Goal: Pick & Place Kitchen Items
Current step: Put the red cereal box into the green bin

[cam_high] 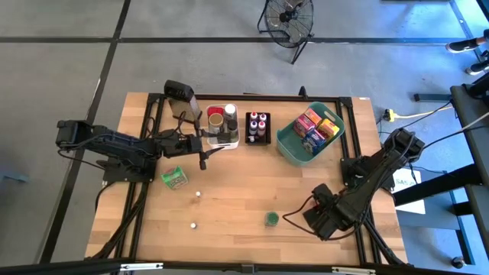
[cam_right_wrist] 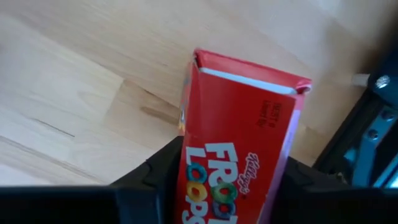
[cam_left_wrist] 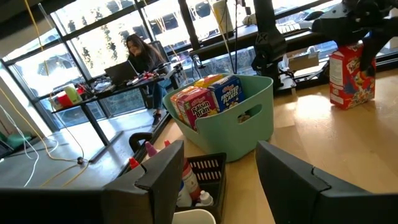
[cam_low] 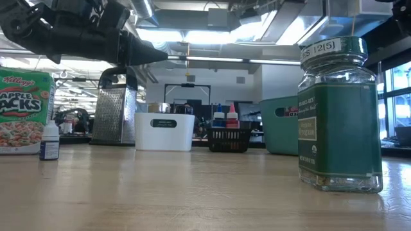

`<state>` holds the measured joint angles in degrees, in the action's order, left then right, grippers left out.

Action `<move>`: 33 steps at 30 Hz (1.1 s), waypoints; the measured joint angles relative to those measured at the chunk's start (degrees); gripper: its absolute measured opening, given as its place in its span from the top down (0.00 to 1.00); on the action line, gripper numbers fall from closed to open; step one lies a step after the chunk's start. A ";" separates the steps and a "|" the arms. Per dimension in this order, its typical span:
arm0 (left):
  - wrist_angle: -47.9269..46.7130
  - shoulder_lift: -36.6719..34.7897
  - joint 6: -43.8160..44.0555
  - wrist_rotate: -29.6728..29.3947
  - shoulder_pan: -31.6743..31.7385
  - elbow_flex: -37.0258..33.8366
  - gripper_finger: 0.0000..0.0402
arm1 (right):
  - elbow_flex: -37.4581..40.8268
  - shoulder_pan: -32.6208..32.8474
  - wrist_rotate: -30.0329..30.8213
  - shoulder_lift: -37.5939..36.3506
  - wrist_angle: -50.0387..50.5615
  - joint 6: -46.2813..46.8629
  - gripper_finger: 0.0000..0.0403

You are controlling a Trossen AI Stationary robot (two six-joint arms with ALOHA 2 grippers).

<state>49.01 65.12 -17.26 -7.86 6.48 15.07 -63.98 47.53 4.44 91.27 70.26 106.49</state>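
I work at a wooden bench [cam_high: 244, 198] with both arms out. My right arm reaches in from the right side, my left from the far left side.

At the back of the bench stand the teal basket [cam_high: 289, 145], already holding several cereal boxes, then the black tray with small bottles, then the white bin [cam_high: 233, 142] with a few jars. The grater [cam_low: 115, 106] stands behind on the left in the low view.

My right gripper [cam_high: 321, 216] sits at the near right part of the bench with its fingers either side of the red Froot Loops box [cam_right_wrist: 239, 149]. The box stands upright between them, its base on the wood. The fingers look to be closing on it, though I cannot tell whether they have it firmly yet. So I judge the step in hand is the pick of this box.

My left gripper [cam_left_wrist: 217, 180] hangs open and empty just beside the white bin, looking across to the basket.

Loose items wait on the bench: the green cereal box [cam_high: 175, 177] near my left arm, the green jar [cam_high: 271, 219] near my right gripper, and two small white bottles [cam_high: 194, 225] between.

Next I should finish the squeeze, lift the box straight up without tipping it, and carry it back to the basket with the other cereals
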 joint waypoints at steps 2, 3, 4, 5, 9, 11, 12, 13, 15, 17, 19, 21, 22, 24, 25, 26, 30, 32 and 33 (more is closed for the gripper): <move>0.04 0.00 0.00 0.00 0.00 0.00 0.51 | 0.01 -0.81 -0.34 -1.29 0.59 -1.05 0.61; 0.04 0.00 0.00 0.00 0.00 0.00 0.51 | 0.00 -1.38 -0.46 -2.19 0.60 -1.65 0.61; 0.07 0.00 0.00 0.00 0.00 0.00 0.51 | -0.01 -1.98 -0.47 -3.21 0.42 -2.37 0.61; 0.07 0.00 0.00 0.00 0.00 0.00 0.51 | -0.32 -2.67 -0.40 -4.09 0.58 -3.67 0.61; 0.08 0.00 0.00 0.00 -0.02 0.00 0.51 | -3.60 -4.93 3.51 -7.40 5.32 -10.57 0.61; 0.07 0.00 0.00 0.00 -0.01 0.00 0.51 | -6.19 -6.24 6.73 -9.19 7.52 -13.80 0.61; 0.08 0.00 0.00 -0.01 -0.02 0.00 0.51 | -7.55 -6.97 8.48 -10.03 8.78 -15.59 0.61; 0.09 0.00 -0.03 0.00 -0.02 0.00 0.51 | -8.88 -7.72 10.34 -10.92 10.38 -17.63 0.61; 0.09 0.00 -0.28 -0.02 -0.02 0.00 0.51 | -11.45 -9.43 14.80 -12.50 11.63 -22.96 0.61; 0.09 0.00 -0.31 -0.02 -0.02 0.00 0.51 | -13.20 -11.73 19.30 -13.57 11.68 -28.65 0.61; 0.09 0.00 -0.31 -0.02 -0.02 0.00 0.51 | -14.42 -14.94 21.75 -14.15 11.70 -34.83 0.61; 0.09 0.00 -0.03 -0.02 -0.02 0.00 0.51 | -14.84 -18.73 22.17 -14.25 11.79 -40.29 0.61; 0.09 0.00 0.32 0.00 -0.02 0.00 0.51 | -14.84 -20.70 22.17 -14.19 12.04 -42.55 0.61; 0.09 0.00 2.14 0.00 -0.02 0.00 0.51 | -14.84 -24.57 22.15 -14.19 11.85 -46.09 0.61; 0.07 0.00 3.21 0.00 -0.02 0.00 0.51 | -14.84 -26.46 22.13 -14.08 11.88 -47.50 0.61; 0.06 0.00 4.31 0.00 -0.02 0.00 0.51 | -14.84 -28.28 22.13 -13.89 11.86 -48.64 0.61; -0.18 0.01 7.93 0.00 -0.01 0.00 0.51 | -14.89 -35.17 22.09 -13.73 12.00 -53.86 0.61; -0.24 0.01 9.13 0.00 -0.02 0.00 0.51 | -15.16 -38.66 21.10 -13.71 12.15 -57.05 0.61; -0.43 0.02 9.50 0.00 -0.02 0.00 0.51 | -15.21 -40.46 20.52 -13.71 12.21 -58.81 0.61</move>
<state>48.59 65.14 -7.76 -7.86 6.46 15.07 -79.19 7.07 24.96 77.56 82.47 47.68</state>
